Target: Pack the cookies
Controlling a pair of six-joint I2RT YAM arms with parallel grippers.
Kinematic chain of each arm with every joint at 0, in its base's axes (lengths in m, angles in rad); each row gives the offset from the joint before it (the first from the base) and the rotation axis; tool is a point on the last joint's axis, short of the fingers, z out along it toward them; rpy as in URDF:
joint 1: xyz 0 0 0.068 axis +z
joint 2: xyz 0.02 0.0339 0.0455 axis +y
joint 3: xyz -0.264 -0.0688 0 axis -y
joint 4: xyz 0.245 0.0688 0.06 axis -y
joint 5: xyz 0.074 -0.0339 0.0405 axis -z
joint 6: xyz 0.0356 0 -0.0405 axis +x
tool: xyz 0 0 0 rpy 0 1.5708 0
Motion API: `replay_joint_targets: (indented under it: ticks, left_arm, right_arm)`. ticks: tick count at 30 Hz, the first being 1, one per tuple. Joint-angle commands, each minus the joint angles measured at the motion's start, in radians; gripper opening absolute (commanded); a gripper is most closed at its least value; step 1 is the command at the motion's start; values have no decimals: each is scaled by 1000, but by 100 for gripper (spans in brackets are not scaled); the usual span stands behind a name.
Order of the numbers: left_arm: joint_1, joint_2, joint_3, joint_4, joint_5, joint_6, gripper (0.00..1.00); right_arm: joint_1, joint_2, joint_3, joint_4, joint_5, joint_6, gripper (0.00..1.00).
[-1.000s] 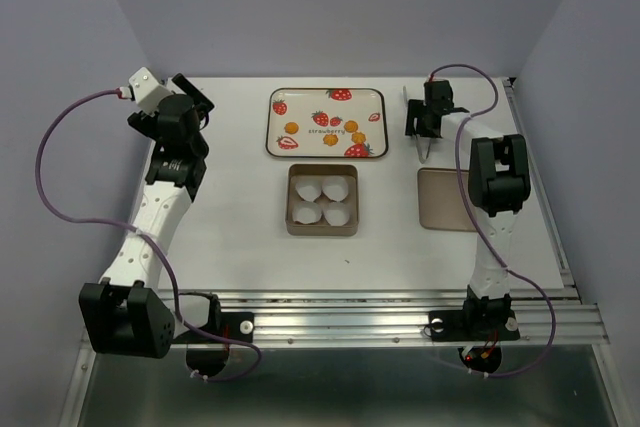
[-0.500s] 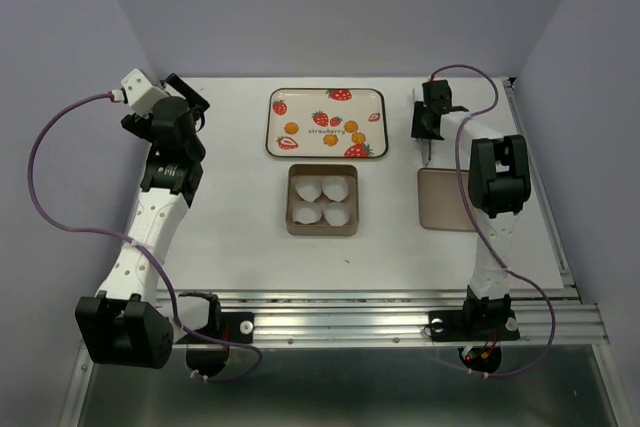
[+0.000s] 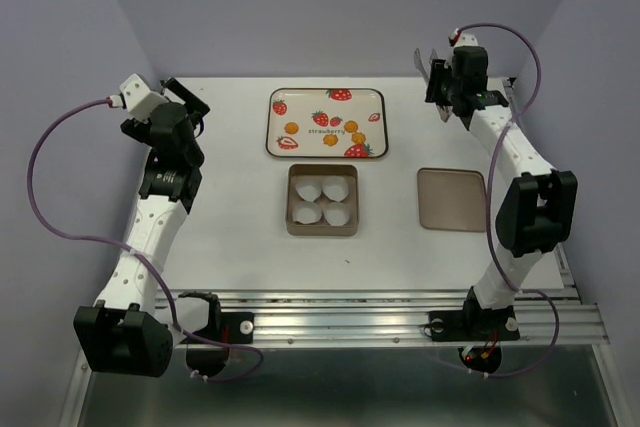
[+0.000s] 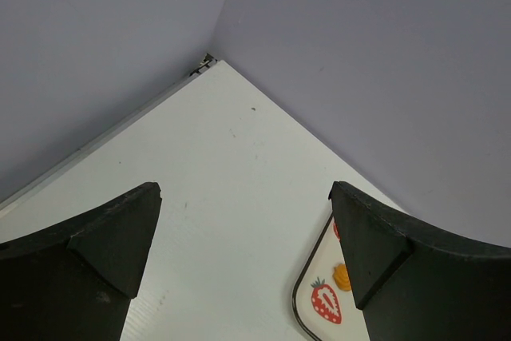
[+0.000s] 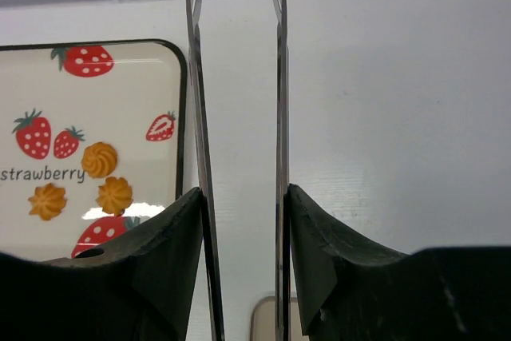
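Observation:
Small orange-yellow cookies (image 3: 352,125) lie on the strawberry-printed tray (image 3: 300,97) at the back centre. Three of them show in the right wrist view (image 5: 99,159), one in the left wrist view (image 4: 342,277). The brown square tin (image 3: 322,229) holds white pleated paper cups (image 3: 307,188) in front of the tray. My right gripper (image 3: 438,75) (image 5: 239,197) is raised right of the tray, shut on thin metal tongs (image 5: 279,77) whose blades stand apart. My left gripper (image 3: 190,99) (image 4: 245,193) is open and empty over the back left corner.
The flat brown tin lid (image 3: 451,199) lies right of the tin, its edge showing in the right wrist view (image 5: 263,317). Grey walls close the back and both sides. A metal rail (image 3: 400,319) runs along the near edge.
My right gripper has lifted off the table with the tongs and swung back and to the right, uncovering the lid. My left gripper has turned slightly further left.

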State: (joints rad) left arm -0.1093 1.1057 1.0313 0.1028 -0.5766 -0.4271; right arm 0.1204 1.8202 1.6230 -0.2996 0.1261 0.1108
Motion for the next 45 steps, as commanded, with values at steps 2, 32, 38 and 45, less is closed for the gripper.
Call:
replay_joint_targets:
  ticks: [2, 32, 38, 45]
  left_arm:
    - [8, -30, -17, 21, 1, -6, 99]
    - [8, 126, 18, 20, 207, -10, 99]
    - [8, 125, 15, 18, 196, -6, 99]
    - [8, 114, 3, 18, 184, -4, 99]
  right_arm:
    - [21, -76, -81, 30, -204, -63, 50]
    - [258, 126, 15, -125, -172, -175, 54]
    - [268, 146, 21, -142, -158, -184, 54]
    - [277, 157, 31, -161, -151, -184, 54]
